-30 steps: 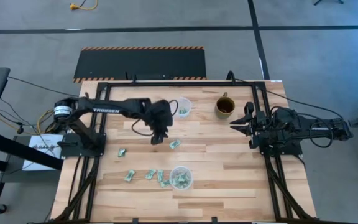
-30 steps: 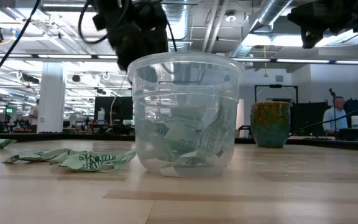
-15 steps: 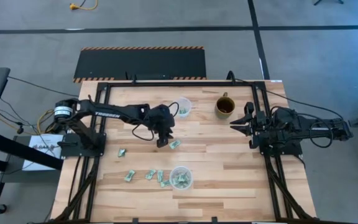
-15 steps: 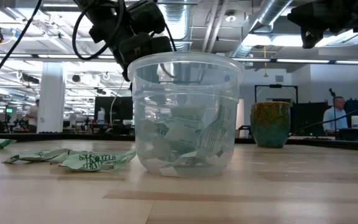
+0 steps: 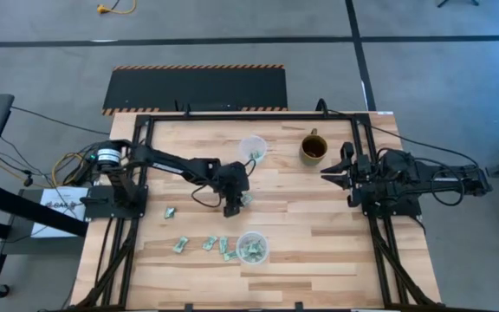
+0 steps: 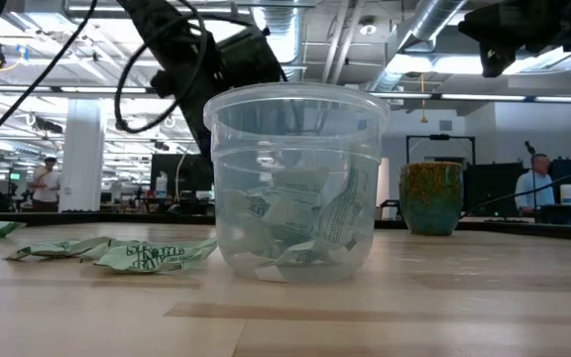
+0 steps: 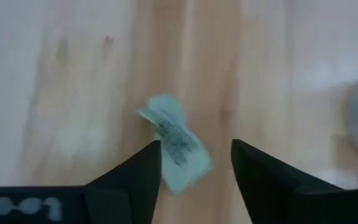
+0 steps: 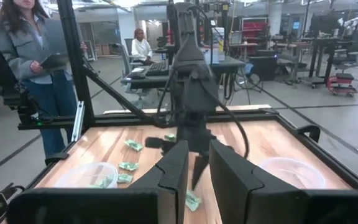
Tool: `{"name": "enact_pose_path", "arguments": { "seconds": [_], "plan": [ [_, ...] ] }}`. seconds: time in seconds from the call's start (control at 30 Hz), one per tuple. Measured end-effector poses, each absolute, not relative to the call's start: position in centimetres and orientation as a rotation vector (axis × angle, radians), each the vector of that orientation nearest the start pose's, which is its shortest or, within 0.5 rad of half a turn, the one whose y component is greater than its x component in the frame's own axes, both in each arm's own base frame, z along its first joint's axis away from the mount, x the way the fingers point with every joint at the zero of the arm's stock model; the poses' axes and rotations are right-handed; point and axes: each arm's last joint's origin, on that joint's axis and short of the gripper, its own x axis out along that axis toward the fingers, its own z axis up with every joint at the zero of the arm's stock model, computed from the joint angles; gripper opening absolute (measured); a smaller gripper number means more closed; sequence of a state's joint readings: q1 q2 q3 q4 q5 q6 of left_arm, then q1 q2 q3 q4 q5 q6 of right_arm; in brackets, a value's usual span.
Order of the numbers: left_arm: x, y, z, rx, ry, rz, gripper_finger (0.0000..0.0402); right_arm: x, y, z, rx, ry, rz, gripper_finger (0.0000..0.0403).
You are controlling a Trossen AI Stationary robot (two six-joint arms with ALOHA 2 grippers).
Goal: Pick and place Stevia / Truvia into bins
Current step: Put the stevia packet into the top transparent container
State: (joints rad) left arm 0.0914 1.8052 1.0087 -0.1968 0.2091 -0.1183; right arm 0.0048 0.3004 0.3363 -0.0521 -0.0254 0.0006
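The left tool (image 5: 230, 206) is down low over the middle of the tabletop (image 5: 319, 234), fingers spread, with one green-and-white packet (image 7: 176, 144) lying flat on the wood between the fingertips (image 7: 143, 167) and poking out a little ahead of them. It is not pinched; there is wood showing on the side of the other finger. From the wrist, the packet's long axis runs slantwise across the gap rather than in line with the fingers, and it looks slightly crumpled at the far end.

The near cup (image 5: 252, 247) stands upright with a heap of packets in its bottom. A few loose packets (image 5: 207, 244) lie in a row just beside it, on the left arm's side, and another (image 5: 170, 212) lies apart near the left arm's base. The far cup (image 5: 252, 148) stands at the back of the tabletop with something green inside it. A green-and-orange mug (image 5: 313, 148) sits near it.

The right tool (image 5: 329, 172) waits at its own side, fingers nearly together, holding nothing.
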Motion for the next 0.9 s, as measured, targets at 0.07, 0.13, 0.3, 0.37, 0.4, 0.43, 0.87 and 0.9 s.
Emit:
{"name": "enact_pose_path", "arguments": {
  "seconds": [0.07, 0.13, 0.3, 0.37, 0.4, 0.43, 0.87, 0.9],
  "plan": [
    [34.7, 2.9, 14.3, -0.27, 1.003, -0.028, 0.02, 10.7, 0.1, 24.9, 0.001, 0.018, 0.03, 0.0059],
    [34.8, 3.0, 14.2, -0.285, 1.001, -0.016, 0.0215, 10.7, 0.1, 24.9, 0.001, 0.016, 0.03, 0.0059],
    [34.8, 2.6, 14.2, -0.295, 1.005, -0.003, 0.0236, 10.7, 0.1, 24.9, 0.001, 0.017, 0.031, 0.0059],
    [34.8, 2.1, 14.2, -0.268, 1.01, 0.014, 0.0237, 10.7, 0.1, 24.9, 0.001, 0.016, 0.03, 0.0059],
    [34.8, 1.8, 14.1, -0.244, 1.012, 0.031, 0.0237, 10.7, 0.1, 24.9, 0.001, 0.017, 0.03, 0.0059],
    [34.8, 1.5, 14.1, -0.218, 1.013, 0.051, 0.0237, 10.7, 0.1, 24.9, 0.001, 0.017, 0.03, 0.0059],
    [34.9, -0.6, 14.1, -0.041, 1.003, 0.13, 0.0238, 10.7, 0.1, 24.9, 0.001, 0.017, 0.03, 0.0059],
    [34.9, -0.6, 14.0, -0.038, 1.004, 0.134, 0.0238, 10.7, 0.1, 24.9, 0.001, 0.017, 0.03, 0.0059]
  ]
}}
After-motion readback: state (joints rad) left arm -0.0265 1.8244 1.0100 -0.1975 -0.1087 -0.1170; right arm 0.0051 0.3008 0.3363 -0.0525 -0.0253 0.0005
